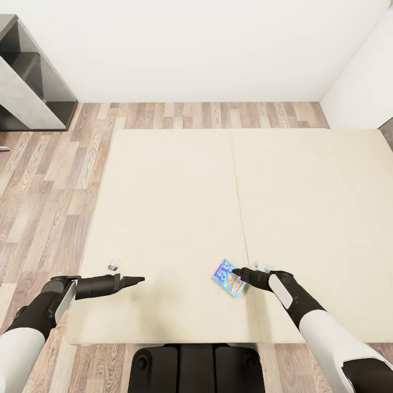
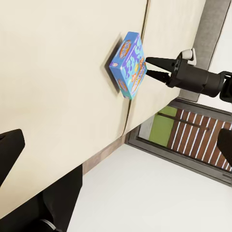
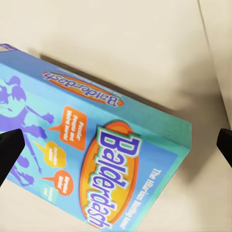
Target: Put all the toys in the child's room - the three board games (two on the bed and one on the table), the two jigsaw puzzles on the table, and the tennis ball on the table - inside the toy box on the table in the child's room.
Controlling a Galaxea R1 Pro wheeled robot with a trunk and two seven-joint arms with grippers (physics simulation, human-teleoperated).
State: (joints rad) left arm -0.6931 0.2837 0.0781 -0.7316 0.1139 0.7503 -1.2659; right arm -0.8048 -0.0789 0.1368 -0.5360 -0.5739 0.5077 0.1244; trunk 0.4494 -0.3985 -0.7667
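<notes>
Flat blue board-game box (image 1: 228, 277) lettered "Balderdash" – lying near the front edge of the wide cream-beige bed (image 1: 174, 207), right pincer (image 1: 236, 271) spread wide at its edge, gripping nothing, left pincer (image 1: 141, 279) apart – its gap unclear.

The bed (image 1: 174, 207) had a plain cream-beige top with one thin darker seam down its middle. On it lay a board game (image 1: 229, 277) with a bright blue lid and teal-green edges; the lid carried an orange oval with a yellow rim and purple lettering outlined in white, smaller orange speech bubbles, and purple silhouette figures. The right claw (image 1: 236, 271) and left claw (image 1: 139, 280) were black, on arms with black forearms and white upper shells. The floor (image 1: 49, 180) showed brown and grey wood planks with mixed grain. The walls (image 1: 196, 49) were white. A shelf unit (image 1: 30, 82) was dark grey with paler grey panels.
</notes>
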